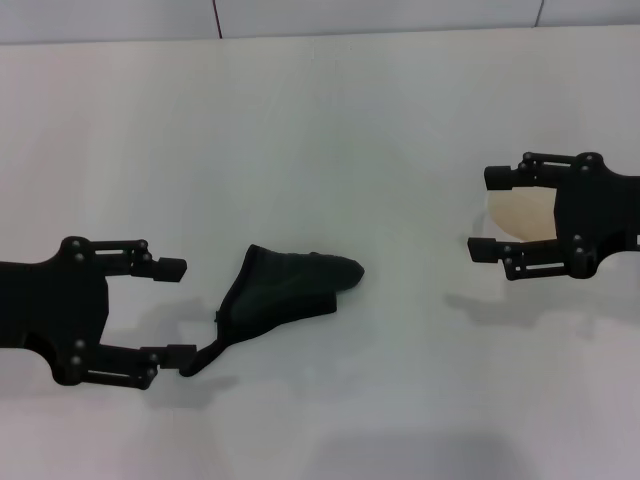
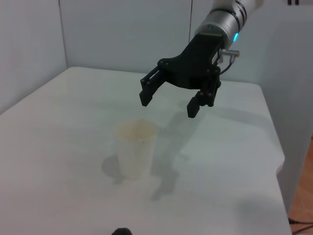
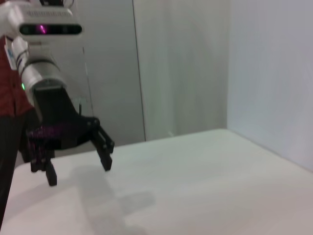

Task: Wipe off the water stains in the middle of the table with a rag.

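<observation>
- The rag (image 1: 285,295) lies bunched on the white worktop (image 1: 330,130) near the middle, its narrow tail reaching back well below the lower finger of the left pincer (image 1: 178,312). That pincer stands spread wide and holds nothing.
- No stain shows anywhere; if any liquid is left, it is probably under the rag or too thin to see. Lifting the rag away now could leave a smear unchecked.
- The tail below the left finger is no snag risk: pulling that arm back would not drag the rag off its spot.
- A pinch on the tail alone would likely let the cloth trail and flop, wiping unevenly.
- The right pincer (image 1: 482,212) is also spread and empty, hovering above a paper cup (image 1: 522,214). From the left wrist view it hangs above the cup (image 2: 135,149), clear of it.
- Any drop there could tip the light cup, and whatever it holds would wet the worktop again.
</observation>
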`<state>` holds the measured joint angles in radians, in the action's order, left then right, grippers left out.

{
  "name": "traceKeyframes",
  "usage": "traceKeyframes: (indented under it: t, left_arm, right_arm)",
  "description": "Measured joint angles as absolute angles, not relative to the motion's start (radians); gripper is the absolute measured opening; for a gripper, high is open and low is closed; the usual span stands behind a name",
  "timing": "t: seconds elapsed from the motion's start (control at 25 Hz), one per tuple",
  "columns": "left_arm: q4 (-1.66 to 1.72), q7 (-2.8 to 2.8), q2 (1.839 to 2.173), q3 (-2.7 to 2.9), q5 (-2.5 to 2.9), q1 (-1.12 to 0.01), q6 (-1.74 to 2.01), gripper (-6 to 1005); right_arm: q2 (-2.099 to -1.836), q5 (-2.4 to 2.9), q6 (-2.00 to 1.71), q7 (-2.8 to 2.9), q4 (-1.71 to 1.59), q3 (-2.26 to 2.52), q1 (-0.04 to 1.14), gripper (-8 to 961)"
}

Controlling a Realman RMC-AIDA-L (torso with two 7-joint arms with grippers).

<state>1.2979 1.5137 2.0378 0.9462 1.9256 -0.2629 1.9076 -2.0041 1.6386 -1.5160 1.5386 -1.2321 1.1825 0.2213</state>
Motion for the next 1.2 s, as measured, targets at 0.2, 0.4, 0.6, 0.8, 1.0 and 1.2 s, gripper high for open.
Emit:
traceKeyframes:
  t: [0.2, 0.4, 0.6, 0.8, 1.0, 1.2]
  left_arm:
    - [1.293, 1.468, 2.033, 0.935, 1.929, -0.269, 1.901, 804]
    - [1.261, 1.415, 2.036, 0.91, 1.932, -0.295, 1.897, 803]
    - [1.208, 1.383, 2.041, 0.906, 1.95, -0.334, 1.885, 802]
    - [1.166, 1.358, 2.05, 0.909, 1.965, -0.364, 1.875, 803]
    - [1.161, 1.356, 2.066, 0.914, 1.976, -0.375, 1.875, 802]
    - [1.162, 1.357, 2.073, 0.914, 1.98, -0.378, 1.875, 802]
  right_arm:
    - [-2.006, 1.656, -1.515, 1.551, -1.221, 1.181, 0.247, 824]
    - [-2.006, 1.656, -1.512, 1.555, -1.22, 1.181, 0.255, 824]
    - [-2.006, 1.656, -1.512, 1.556, -1.219, 1.181, 0.256, 824]
    - [-2.004, 1.656, -1.516, 1.559, -1.219, 1.181, 0.256, 824]
    - [-2.002, 1.657, -1.517, 1.56, -1.219, 1.181, 0.253, 824]
    - [-2.001, 1.658, -1.538, 1.572, -1.22, 1.16, 0.248, 824]
